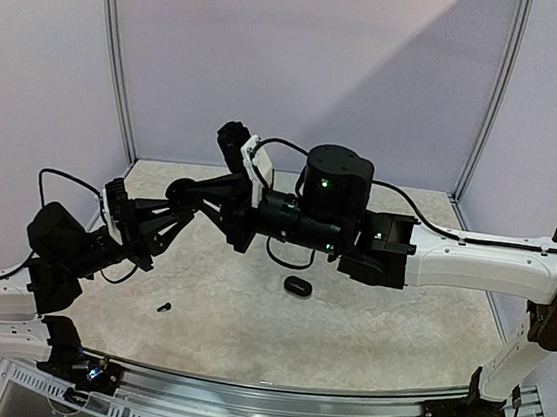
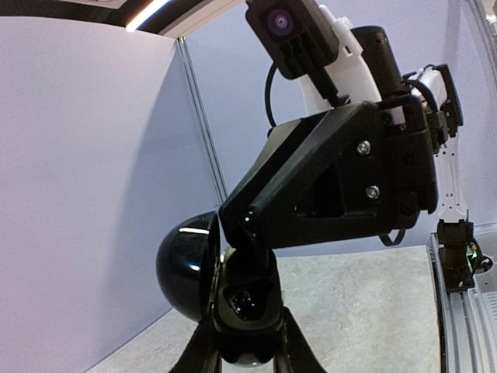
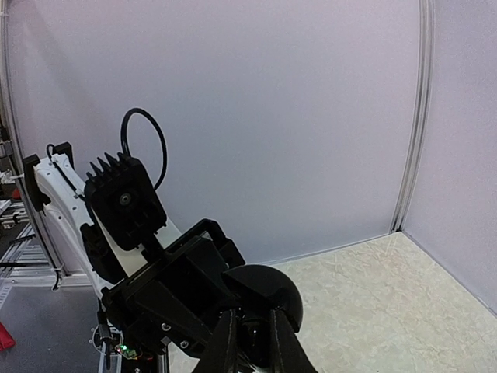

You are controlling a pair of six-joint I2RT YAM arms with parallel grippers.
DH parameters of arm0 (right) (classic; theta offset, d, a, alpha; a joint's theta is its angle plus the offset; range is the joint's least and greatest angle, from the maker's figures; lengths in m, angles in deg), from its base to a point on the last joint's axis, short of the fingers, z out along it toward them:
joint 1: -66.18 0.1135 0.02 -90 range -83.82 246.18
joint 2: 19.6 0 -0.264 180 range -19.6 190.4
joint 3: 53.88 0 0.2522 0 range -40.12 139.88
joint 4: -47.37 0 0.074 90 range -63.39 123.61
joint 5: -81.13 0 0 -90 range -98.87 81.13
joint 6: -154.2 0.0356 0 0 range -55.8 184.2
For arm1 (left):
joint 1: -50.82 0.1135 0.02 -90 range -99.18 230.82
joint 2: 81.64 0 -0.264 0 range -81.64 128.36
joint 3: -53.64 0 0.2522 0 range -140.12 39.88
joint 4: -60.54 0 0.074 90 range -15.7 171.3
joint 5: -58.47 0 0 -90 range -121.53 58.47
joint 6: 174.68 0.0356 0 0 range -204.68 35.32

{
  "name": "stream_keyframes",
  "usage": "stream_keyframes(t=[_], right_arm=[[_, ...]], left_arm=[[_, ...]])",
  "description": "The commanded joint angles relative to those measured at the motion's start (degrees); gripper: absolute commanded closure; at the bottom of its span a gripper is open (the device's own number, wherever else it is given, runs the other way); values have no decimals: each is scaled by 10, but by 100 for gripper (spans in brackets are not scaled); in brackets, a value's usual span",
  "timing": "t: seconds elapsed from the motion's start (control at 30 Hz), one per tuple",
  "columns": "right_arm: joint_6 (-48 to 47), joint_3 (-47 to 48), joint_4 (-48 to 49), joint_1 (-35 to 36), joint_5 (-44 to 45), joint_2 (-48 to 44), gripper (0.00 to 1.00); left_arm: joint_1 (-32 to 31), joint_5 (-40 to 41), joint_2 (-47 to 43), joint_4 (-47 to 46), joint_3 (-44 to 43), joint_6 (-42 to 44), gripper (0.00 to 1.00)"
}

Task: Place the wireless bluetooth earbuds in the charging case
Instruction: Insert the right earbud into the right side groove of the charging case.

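Note:
A glossy black charging case [image 2: 185, 264] is held up in the air with its lid swung open. My left gripper [image 2: 247, 342] is shut on the case's base from below. A socket of the base is empty. My right gripper [image 3: 255, 342] comes in from the other side, its fingers nearly closed on a small glossy black earbud [image 3: 258, 351] at the open case, under the domed lid [image 3: 272, 289]. In the top view both grippers meet at the case [image 1: 176, 192] above the table's left. Another black earbud [image 1: 163, 306] lies on the table.
A small oval black case-like object [image 1: 298, 285] lies on the table [image 1: 365, 329] below the right forearm. Lilac walls close in the back and sides. A metal rail [image 1: 269, 384] runs along the near edge.

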Motion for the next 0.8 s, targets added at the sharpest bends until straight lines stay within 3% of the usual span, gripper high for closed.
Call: stream_keyframes(t=[0.0,0.5,0.77], right_arm=[[-6,-9,-30,-5,5,7,85],[-1,-5,-32,-10,47,-19,55],[93,29,-85,-46,73,-58,44]], left_arm=[[3,5,-6,-18,-15,-6,100],[4,40,-12,38,-23,-62,100],[22,102,-33,136,-43,-133,100]])
